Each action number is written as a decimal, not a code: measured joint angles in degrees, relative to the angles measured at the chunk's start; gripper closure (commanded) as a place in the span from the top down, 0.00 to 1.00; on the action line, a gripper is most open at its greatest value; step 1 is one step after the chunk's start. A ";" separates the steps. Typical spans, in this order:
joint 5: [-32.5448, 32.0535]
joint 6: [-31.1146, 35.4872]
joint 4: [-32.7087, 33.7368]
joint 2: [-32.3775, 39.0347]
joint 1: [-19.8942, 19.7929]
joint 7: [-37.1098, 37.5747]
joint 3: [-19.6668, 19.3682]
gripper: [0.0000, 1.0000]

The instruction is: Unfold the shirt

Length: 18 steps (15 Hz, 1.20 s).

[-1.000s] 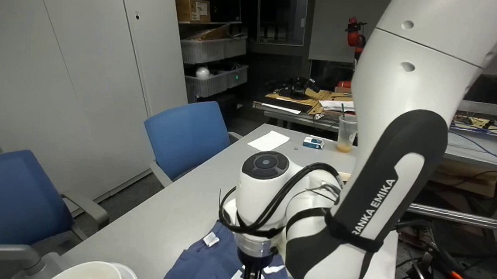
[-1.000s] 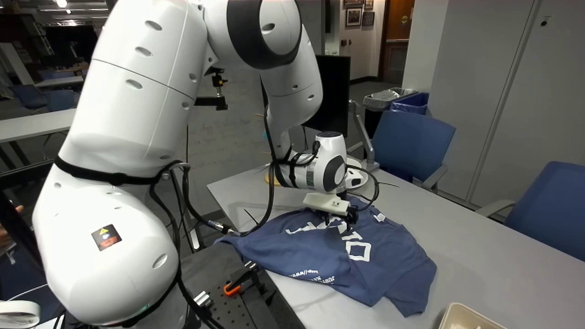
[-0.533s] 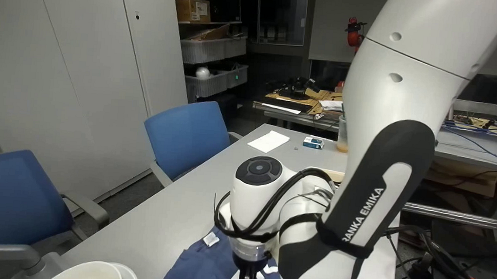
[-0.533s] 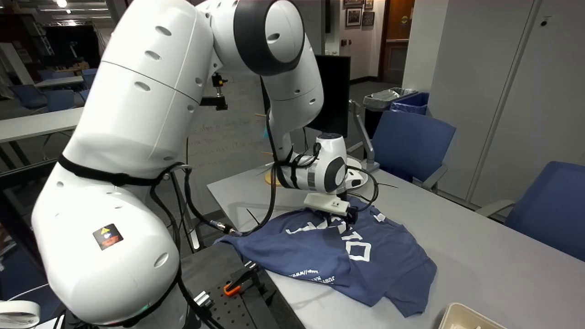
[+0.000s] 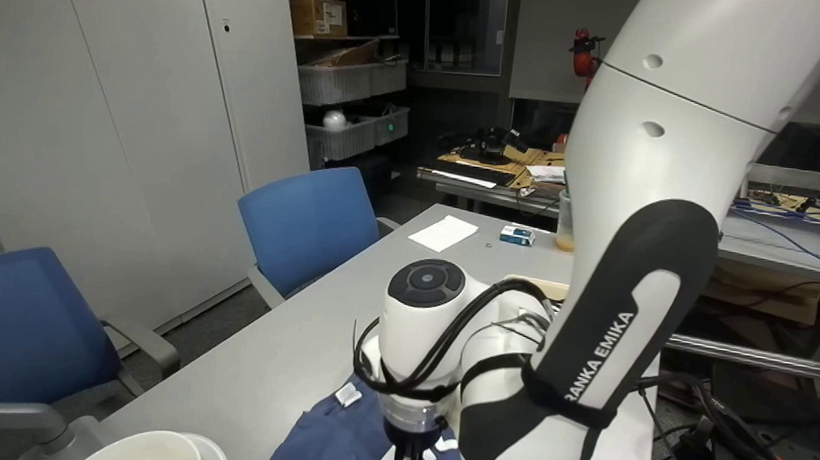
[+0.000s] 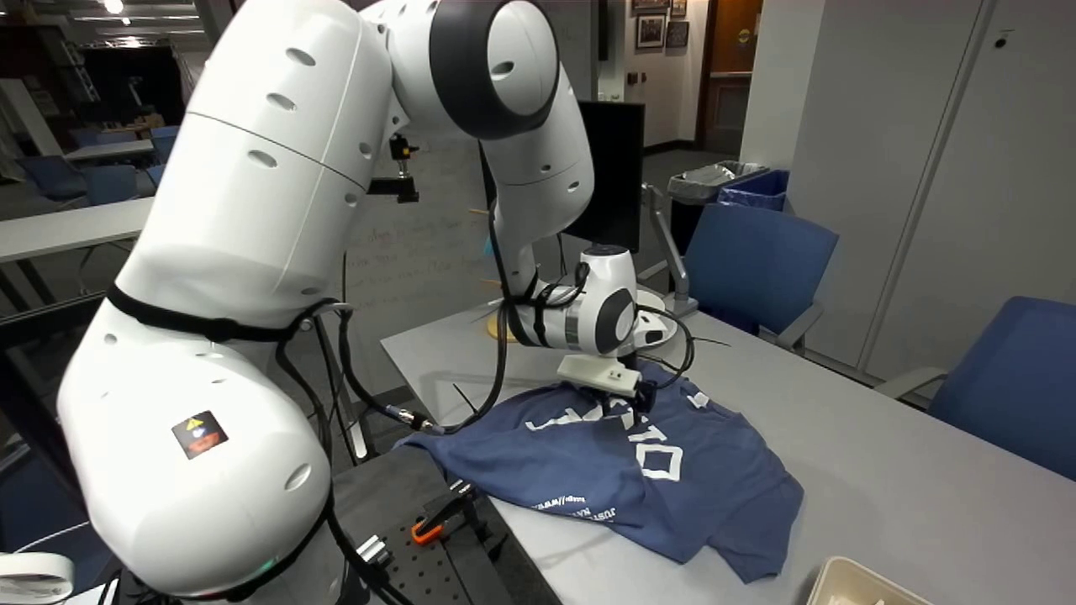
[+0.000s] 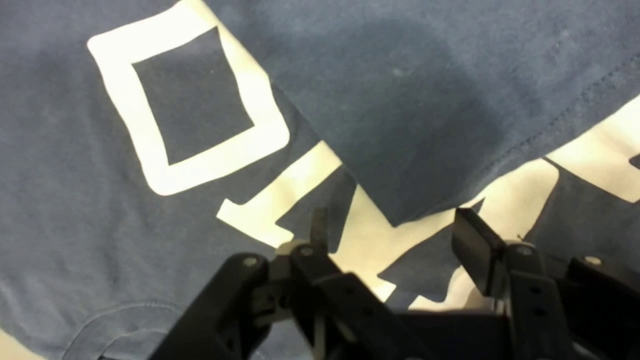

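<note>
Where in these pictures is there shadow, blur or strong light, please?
Wrist view: a soft dark shadow falls on the shirt, and the fingers look slightly blurred; in an exterior view, a far lamp glares white; in an exterior view, the storage bins stand in dim light.

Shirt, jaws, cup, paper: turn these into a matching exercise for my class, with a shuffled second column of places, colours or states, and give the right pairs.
Column one
1. shirt
2. jaws
3. cup
4. paper

Column two
A. white, lying on the table
B. apart, over the shirt
C. blue, partly folded over itself
D. clear, orange liquid in the bottom

Right pairs: 1-C; 2-B; 3-D; 4-A
</note>
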 measured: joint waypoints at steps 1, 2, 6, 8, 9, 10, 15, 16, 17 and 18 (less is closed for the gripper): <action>0.02 -0.04 -0.01 -0.01 0.11 0.28 0.00 0.64; 0.03 -0.10 -0.07 -0.03 0.24 0.56 0.00 0.63; 0.03 -0.18 -0.85 -0.48 0.76 1.73 0.00 0.57; 0.03 -0.20 -1.18 -0.65 1.03 2.23 -0.14 0.46; 0.03 -0.20 -1.33 -0.69 1.16 2.41 -0.28 0.34; 0.03 -0.21 -1.44 -0.71 1.29 2.55 -0.45 0.21; 0.02 -0.72 -1.91 -0.87 2.22 3.43 -1.83 0.00; 0.02 -1.00 -2.06 -1.04 2.44 3.74 -2.09 0.00; 0.02 -1.39 -2.19 -1.29 2.67 4.02 -2.32 0.01; 0.01 -2.07 -2.28 -1.68 2.80 4.18 -2.40 0.01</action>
